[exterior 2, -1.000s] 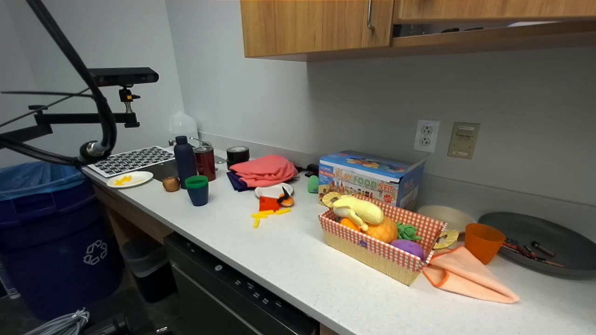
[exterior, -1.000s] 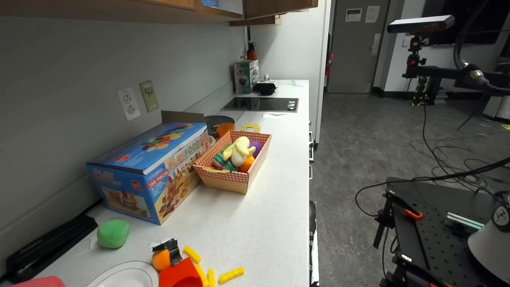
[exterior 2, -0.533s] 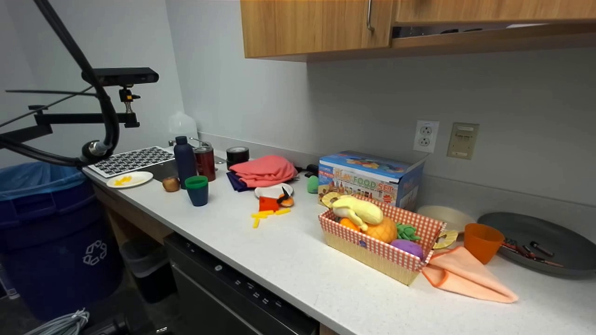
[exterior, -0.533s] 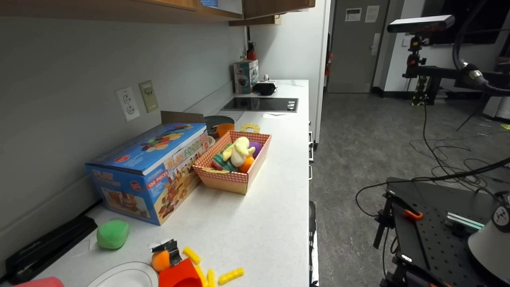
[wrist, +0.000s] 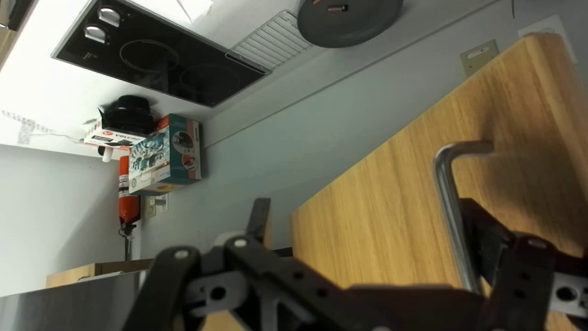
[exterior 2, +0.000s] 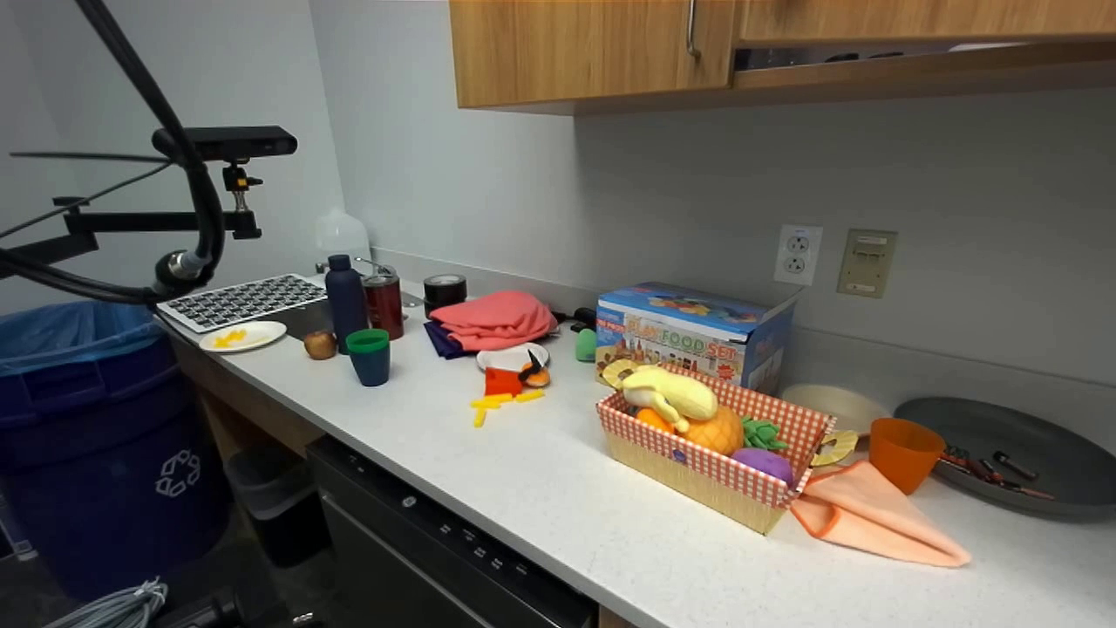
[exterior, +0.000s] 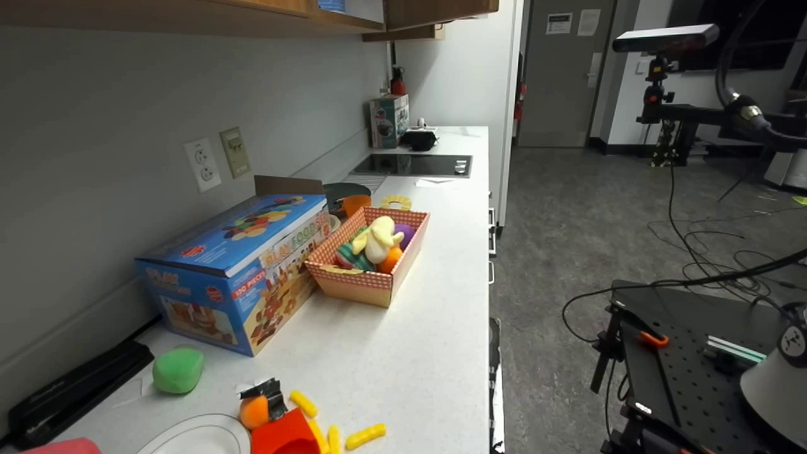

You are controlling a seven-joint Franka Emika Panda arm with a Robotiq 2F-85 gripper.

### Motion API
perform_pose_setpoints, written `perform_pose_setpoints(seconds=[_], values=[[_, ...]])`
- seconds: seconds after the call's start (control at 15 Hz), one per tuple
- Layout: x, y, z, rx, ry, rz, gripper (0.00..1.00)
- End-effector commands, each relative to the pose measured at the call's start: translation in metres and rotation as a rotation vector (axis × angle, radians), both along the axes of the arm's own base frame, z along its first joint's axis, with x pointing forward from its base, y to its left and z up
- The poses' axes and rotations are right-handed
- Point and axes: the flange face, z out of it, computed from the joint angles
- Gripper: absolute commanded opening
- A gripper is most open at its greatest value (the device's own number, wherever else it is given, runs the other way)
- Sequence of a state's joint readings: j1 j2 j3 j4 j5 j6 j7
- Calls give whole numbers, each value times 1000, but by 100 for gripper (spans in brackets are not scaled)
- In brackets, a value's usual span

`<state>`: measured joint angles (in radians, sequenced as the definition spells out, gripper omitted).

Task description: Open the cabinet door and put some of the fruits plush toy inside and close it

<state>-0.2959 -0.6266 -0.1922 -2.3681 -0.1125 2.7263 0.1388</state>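
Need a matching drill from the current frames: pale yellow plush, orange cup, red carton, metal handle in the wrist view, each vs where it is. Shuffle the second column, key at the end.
Things
1. pale yellow plush
2. orange cup
3. red carton
4. metal handle in the wrist view

Places
A. on the cabinet door
B. in the checked basket
C. beside the dark grey plate
D. next to the yellow sticks

Pairs: 1-B, 2-C, 3-D, 4-A
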Motion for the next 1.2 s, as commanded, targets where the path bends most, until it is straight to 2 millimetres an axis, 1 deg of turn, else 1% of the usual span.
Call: perform_pose_setpoints(seconds=[0.0,0.13,0.4,0.53,0.6,0.73,0.8,0.87,0.93,1.13], values=[[-16,-20,28,39,96,97,100],[-24,-38,41,80,146,127,100],[-57,-68,80,75,239,123,100],[-71,-76,93,74,280,163,100],[-78,-76,96,76,308,186,100],[-91,-63,95,75,374,249,100],[-96,-52,91,77,413,291,100],[-102,-39,93,72,446,334,100],[-107,-25,90,76,477,388,100],[-117,23,90,72,539,536,100]])
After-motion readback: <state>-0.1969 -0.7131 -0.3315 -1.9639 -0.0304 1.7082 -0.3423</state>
